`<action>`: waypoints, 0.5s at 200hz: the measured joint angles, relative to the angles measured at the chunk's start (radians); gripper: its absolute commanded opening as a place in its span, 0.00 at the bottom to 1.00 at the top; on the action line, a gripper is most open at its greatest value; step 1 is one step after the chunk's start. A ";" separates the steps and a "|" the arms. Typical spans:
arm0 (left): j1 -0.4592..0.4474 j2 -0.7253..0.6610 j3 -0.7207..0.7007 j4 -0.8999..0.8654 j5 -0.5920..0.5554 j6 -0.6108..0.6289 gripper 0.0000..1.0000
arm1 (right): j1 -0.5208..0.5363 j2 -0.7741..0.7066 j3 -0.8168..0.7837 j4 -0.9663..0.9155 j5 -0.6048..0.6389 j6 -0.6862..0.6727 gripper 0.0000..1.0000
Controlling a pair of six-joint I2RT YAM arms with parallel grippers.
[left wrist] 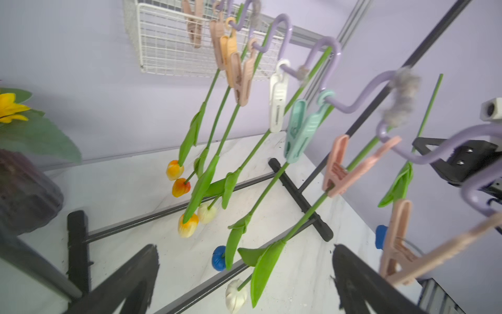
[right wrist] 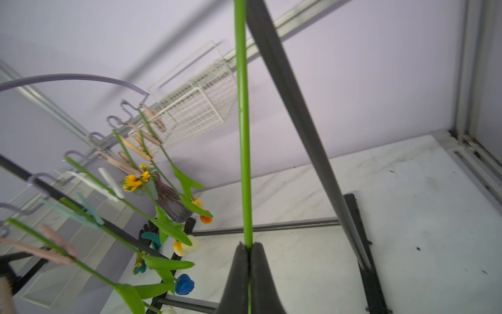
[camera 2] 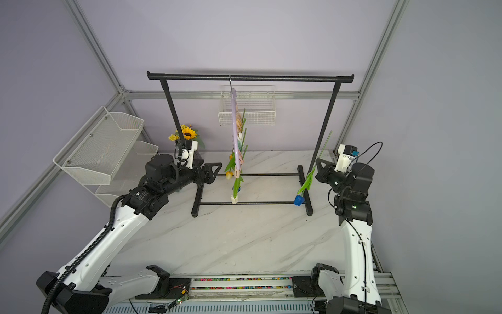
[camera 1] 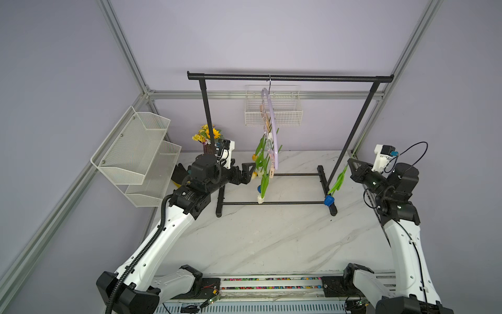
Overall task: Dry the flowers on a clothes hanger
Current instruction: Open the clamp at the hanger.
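Now the right gripper (right wrist: 248, 246) is pinched tight on the green stem of the last blue tulip (camera 1: 338, 180). It hangs head down on the right side, by the right leg of the black rack (camera 1: 288, 78), well apart from the clothes hanger (camera 1: 273, 127). The left gripper (camera 1: 247, 173) waits just left of the hanger, with its fingers wide and nothing in them.

I think the job now is to carry this tulip left to the pink clip (left wrist: 394, 244) at the near end, which looks empty. The left fingers should squeeze that clip open first. Then the stem can slide in, well above the leaves. Go slow, so the hanger does not swing.

6 flowers (left wrist: 201, 187) are clipped on it, heads down: yellow, orange, white and blue. The hanger is lilac and wavy. It hangs from the middle of the rack's top bar.
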 measured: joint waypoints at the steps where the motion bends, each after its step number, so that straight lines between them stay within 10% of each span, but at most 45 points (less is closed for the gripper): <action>1: 0.000 0.000 0.000 0.002 0.002 0.001 0.99 | 0.001 -0.003 -0.005 0.008 -0.005 0.003 0.00; 100: 0.002 0.053 -0.027 0.247 0.406 0.095 0.86 | 0.233 0.061 -0.085 0.416 -0.271 0.062 0.00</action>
